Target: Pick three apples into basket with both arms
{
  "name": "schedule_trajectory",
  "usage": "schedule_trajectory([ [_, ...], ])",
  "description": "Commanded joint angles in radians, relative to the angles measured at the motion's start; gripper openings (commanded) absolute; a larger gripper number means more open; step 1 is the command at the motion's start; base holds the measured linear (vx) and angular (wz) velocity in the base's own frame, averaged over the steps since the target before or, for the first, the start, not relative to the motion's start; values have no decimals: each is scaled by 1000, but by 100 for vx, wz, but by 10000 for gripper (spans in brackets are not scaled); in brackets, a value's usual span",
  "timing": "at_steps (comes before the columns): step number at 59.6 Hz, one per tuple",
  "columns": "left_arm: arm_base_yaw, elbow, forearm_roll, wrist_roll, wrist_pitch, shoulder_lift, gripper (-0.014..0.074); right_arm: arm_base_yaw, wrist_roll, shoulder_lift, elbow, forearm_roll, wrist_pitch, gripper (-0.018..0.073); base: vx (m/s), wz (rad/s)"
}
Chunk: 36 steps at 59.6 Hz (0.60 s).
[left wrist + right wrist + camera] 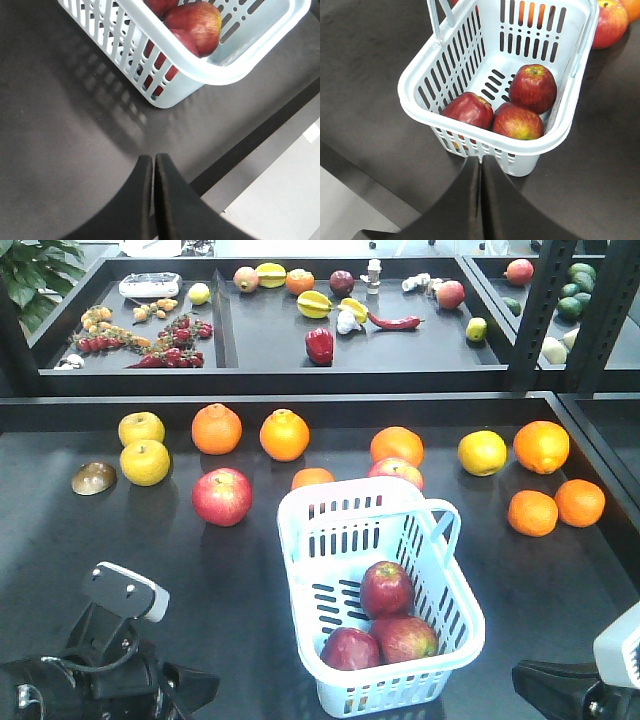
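The pale blue basket [300,540] stands on the dark table at centre front. Three dark red apples lie in its near end [386,587] [349,649] [405,638]. The right wrist view shows the same apples [532,87] [468,110] [517,122] inside the basket [420,107]. My left gripper [152,157] is shut and empty, low over bare table just short of the basket's corner [215,75]. My right gripper [481,159] is shut and empty, its tips to the right of the basket's near right corner. Both arms rest at the table's front corners [110,660] [590,680].
Two more red apples lie on the table, one left of the basket [222,496] and one behind it [396,470]. Several oranges [284,434] and yellow fruits [145,462] are spread behind and to the right. A brown shell-like object [93,478] lies far left. A tray shelf of produce [320,345] runs along the back.
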Motion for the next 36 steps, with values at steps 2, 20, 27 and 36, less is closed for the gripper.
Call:
schedule_trajectory([
  [2,-6,-23,-21,-4,-19,-14,-6,-2,-11,0,-29,20,-50,-8,0,0],
  [20,-6,-23,-21,-4,-21,-14,-6,-2,-11,0,-29,20,-50,-8,0,0],
  [27,-6,-23,-21,-4,-22,-14,-6,-2,-11,0,-29,20,-50,-8,0,0],
  [36,-6,-23,-21,-5,-26,-14,-6,-2,-11,0,-29,20,-50,-8,0,0],
])
